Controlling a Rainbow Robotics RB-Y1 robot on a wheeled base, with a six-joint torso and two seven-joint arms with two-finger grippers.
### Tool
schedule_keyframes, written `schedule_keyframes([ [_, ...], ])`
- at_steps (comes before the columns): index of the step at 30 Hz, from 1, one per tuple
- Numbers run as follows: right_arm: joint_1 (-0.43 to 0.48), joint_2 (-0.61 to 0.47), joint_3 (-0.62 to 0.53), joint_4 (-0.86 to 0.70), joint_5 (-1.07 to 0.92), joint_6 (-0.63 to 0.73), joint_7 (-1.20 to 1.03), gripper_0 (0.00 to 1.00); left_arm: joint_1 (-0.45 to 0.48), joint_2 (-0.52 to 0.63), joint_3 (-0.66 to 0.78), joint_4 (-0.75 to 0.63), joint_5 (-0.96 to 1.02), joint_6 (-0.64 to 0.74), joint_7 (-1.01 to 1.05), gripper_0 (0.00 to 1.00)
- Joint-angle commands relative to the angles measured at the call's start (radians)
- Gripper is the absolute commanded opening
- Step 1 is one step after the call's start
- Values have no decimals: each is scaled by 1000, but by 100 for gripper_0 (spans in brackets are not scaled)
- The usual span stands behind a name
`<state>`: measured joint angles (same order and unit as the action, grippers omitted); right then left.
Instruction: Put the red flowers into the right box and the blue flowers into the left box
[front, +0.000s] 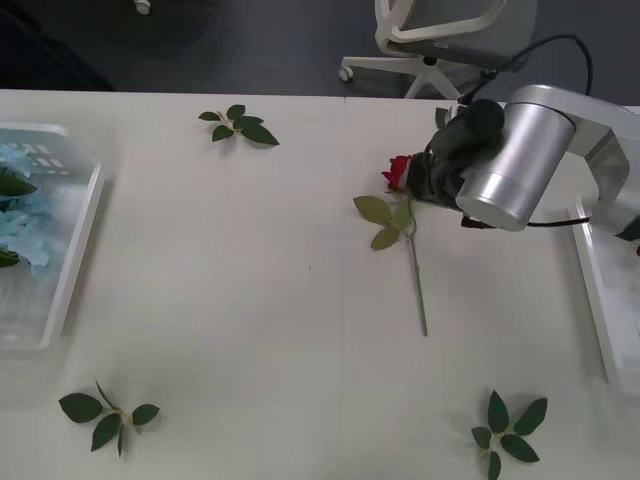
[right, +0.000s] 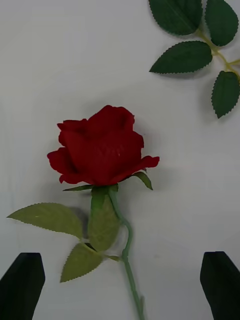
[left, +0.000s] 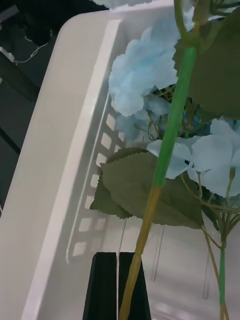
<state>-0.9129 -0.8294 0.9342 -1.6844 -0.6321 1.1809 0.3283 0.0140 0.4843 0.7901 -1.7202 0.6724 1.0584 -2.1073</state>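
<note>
A red flower (front: 398, 172) lies on the white table right of centre, its stem running toward me. My right arm hovers over it. In the right wrist view the bloom (right: 102, 147) sits ahead of my open right gripper (right: 120, 285), nothing between the black fingers. The right box (front: 598, 300) shows at the table's right edge. The left box (front: 75, 250) at the far left holds blue flowers (front: 25, 215). In the left wrist view my left gripper (left: 118, 260) is shut over that box (left: 65, 150), a blue flower's (left: 145, 75) green stem (left: 172, 130) running out from its fingers.
Loose green leaf sprigs lie at the back centre (front: 240, 125), front left (front: 108, 415) and front right (front: 510, 430); one sprig (right: 200, 45) lies just beyond the rose. An office chair (front: 440, 30) stands behind the table.
</note>
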Motion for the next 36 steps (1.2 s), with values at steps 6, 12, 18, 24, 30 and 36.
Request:
schedule_keyframes([
  [6, 39, 96, -18, 155, 28, -64, 199, 92, -35, 23, -38, 87, -28, -60, 38, 2],
  [12, 43, 119, 8, 241, 20, -118, 281, 92, -34, 26, -40, 85, 27, -60, 38, 77],
  [18, 60, 135, 8, 333, -20, -236, 360, 93, -2, 37, -40, 28, 167, -58, 44, 100],
  [24, 60, 147, 8, 361, -21, -254, 373, 92, 55, 39, -40, -48, 268, -58, 64, 100],
  [30, 77, 148, 8, 361, -37, -288, 397, 92, 129, 37, -40, -121, 381, -58, 84, 100],
  [36, 80, 145, 8, 371, -107, -314, 491, 92, 208, 37, -45, -199, 513, -58, 99, 100],
])
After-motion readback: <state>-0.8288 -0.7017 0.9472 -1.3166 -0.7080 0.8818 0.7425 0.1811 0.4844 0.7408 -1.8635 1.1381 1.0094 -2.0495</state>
